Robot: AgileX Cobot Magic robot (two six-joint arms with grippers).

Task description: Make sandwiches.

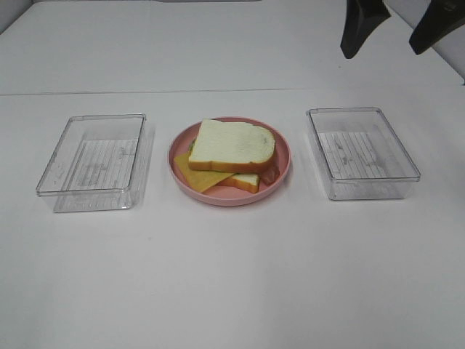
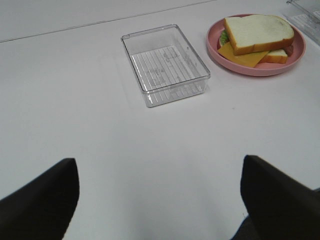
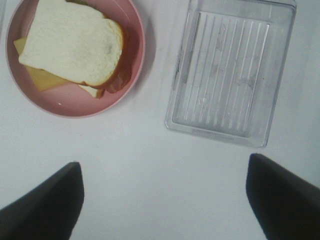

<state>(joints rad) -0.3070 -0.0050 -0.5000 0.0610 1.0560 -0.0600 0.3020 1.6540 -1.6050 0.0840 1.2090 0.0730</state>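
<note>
A stacked sandwich (image 1: 231, 145) lies on a round pink plate (image 1: 282, 169) in the table's middle: a white bread slice on top, a yellow cheese slice (image 1: 195, 177) and a second bread slice under it, a bit of bacon at the right edge. It also shows in the left wrist view (image 2: 257, 32) and the right wrist view (image 3: 72, 42). My right gripper (image 1: 396, 33) is open and empty, raised at the far right. My left gripper (image 2: 160, 200) is open and empty over bare table, out of the exterior view.
An empty clear plastic tray (image 1: 94, 161) stands left of the plate and another (image 1: 362, 151) right of it; they show in the left wrist view (image 2: 165, 64) and the right wrist view (image 3: 230, 75). The table is white.
</note>
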